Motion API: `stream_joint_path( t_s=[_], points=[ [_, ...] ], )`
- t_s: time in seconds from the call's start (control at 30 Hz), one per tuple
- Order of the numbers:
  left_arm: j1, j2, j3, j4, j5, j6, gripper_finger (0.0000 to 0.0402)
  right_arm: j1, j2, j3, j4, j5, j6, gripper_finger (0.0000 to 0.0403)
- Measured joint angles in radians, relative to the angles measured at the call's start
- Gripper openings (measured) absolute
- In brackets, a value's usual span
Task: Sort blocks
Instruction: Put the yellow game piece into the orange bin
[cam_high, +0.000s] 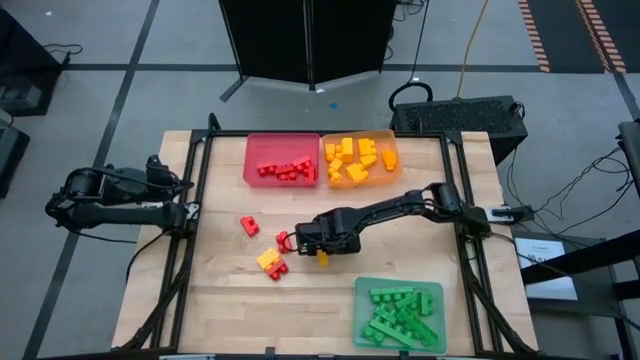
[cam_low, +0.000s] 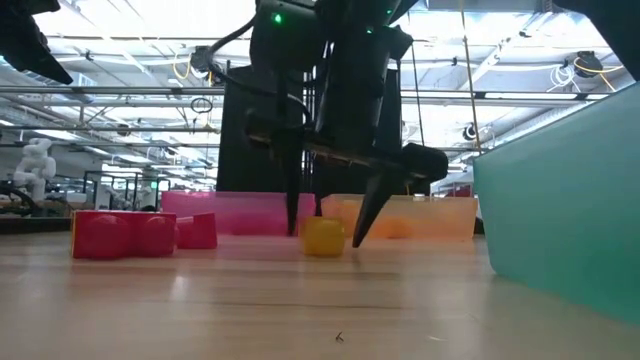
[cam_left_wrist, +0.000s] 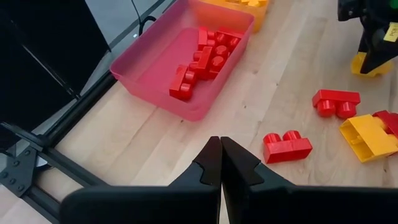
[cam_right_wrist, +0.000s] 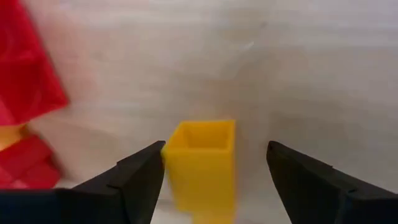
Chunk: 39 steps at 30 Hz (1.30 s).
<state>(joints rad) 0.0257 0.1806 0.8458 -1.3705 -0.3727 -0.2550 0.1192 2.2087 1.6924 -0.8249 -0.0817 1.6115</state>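
Observation:
My right gripper is open and points down over a small yellow block. The block stands on the table mid-way between the trays, also seen in the low view, with one finger on each side of it. Other loose blocks lie to its left: two red ones and a yellow and red pair. Sorted blocks fill the red tray, the orange tray and the green tray. My left gripper is shut and waits at the table's left edge. My right gripper comes from above with its fingers on either side of the yellow block, which stands on the table. One finger is close against the block's side; I cannot tell whether it touches. The other finger stands clearly apart.
The red and orange trays sit side by side at the table's far edge, and the green tray sits at the near right. A black frame rail runs along the left side. Bare wood lies at the near left.

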Motion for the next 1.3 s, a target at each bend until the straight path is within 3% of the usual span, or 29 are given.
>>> stream_joint_path(
  t_s=[0.13,0.3,0.63,0.8,1.03,1.3],
  points=[
    [0.0,0.0,0.0,0.0,-0.007,-0.001,0.0002,-0.006,0.0,0.0,-0.036,0.002,-0.036,0.023],
    [0.0,0.0,0.0,0.0,-0.011,-0.002,0.0002,-0.006,0.0,0.0,-0.032,-0.001,-0.067,0.0116],
    [0.0,0.0,0.0,0.0,-0.011,-0.027,0.0002,-0.032,-0.025,0.0,-0.01,0.01,-0.116,0.0113],
    [0.0,0.0,0.0,0.0,-0.011,-0.029,0.0002,-0.104,-0.121,0.0,-0.021,0.13,-0.182,0.0113],
    [0.0,0.0,0.0,0.0,-0.011,-0.061,0.0002,-0.297,-0.247,0.002,-0.124,0.337,-0.274,0.0113],
    [0.0,0.0,0.0,-0.001,-0.021,-0.08,0.0002,-0.436,-0.253,0.002,-0.102,0.391,-0.368,0.0113]
  ],
)
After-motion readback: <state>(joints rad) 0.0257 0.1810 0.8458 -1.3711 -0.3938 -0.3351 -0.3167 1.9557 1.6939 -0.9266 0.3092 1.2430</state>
